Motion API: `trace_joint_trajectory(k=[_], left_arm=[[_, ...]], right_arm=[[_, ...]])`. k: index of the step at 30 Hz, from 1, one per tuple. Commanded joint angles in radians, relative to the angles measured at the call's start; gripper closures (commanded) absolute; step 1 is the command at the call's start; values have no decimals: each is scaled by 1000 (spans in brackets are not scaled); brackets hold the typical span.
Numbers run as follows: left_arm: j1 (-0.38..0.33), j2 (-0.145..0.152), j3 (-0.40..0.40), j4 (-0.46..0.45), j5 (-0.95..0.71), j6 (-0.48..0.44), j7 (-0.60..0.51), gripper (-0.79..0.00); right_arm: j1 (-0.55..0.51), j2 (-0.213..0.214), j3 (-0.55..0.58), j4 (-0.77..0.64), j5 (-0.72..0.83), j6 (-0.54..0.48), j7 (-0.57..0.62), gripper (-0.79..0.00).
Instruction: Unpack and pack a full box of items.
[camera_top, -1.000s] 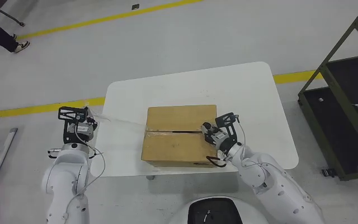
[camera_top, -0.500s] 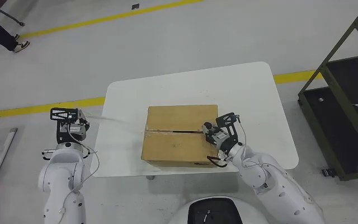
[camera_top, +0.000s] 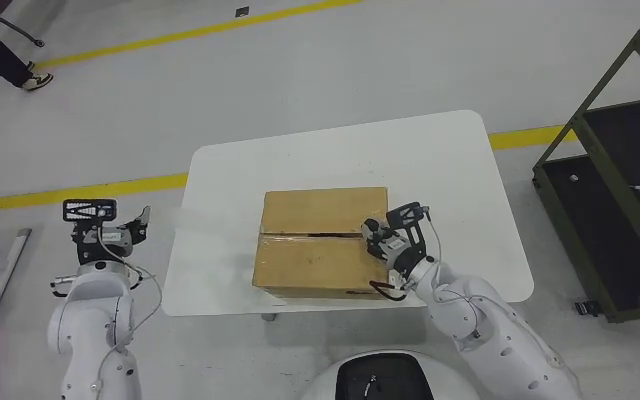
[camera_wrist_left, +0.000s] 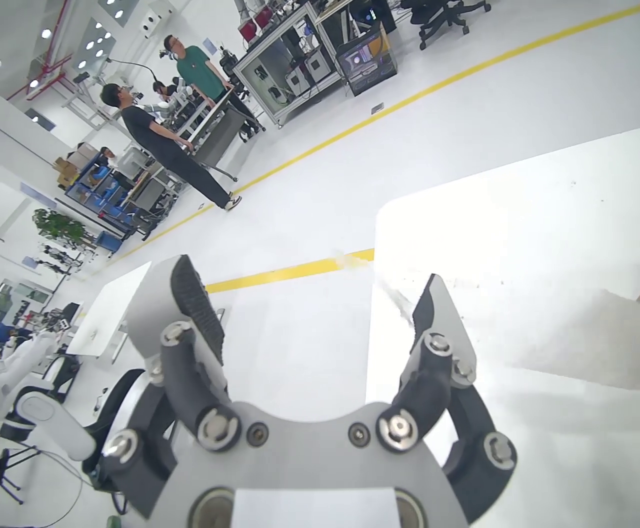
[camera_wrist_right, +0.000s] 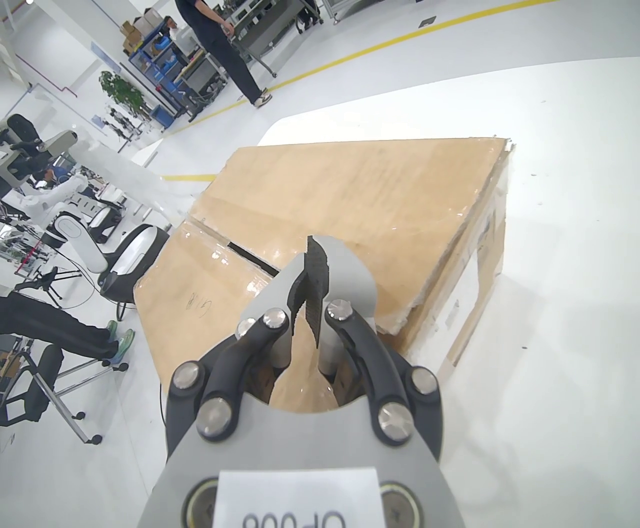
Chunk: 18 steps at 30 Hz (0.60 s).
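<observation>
The stiff, probably heavy box (camera_top: 320, 215) is sitting at the table (camera_top: 440, 160) front edge; grip it at the centre seam (camera_top: 305, 235). The right gripper (camera_wrist_right: 314, 260) is resting there closed, seemingly empty. The left gripper (camera_wrist_left: 307, 292) is hanging open.

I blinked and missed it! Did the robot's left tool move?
Yes. The left tool slid outward, farther from the edge of the white table and from the cardboard box.

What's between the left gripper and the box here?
Top view: a sliver of floor, then bare white table, between the left gripper and the box. Left wrist view shows a faint wisp, possibly tape, by one fingertip.
</observation>
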Motion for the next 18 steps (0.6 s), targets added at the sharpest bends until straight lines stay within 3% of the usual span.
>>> trace_joint_trajectory(k=[1,12,18], left_arm=[[5,1,-5,-6,5,-4,0,-785],[42,7,-6,-54,7,-35,1,-785],[64,2,107,-162,-40,-94,-1,-785]], right_arm=[[-3,0,1,-5,-2,2,0,0],[-28,3,17,-44,1,1,-21,-9],[-52,7,46,-106,-7,-11,-59,-163]])
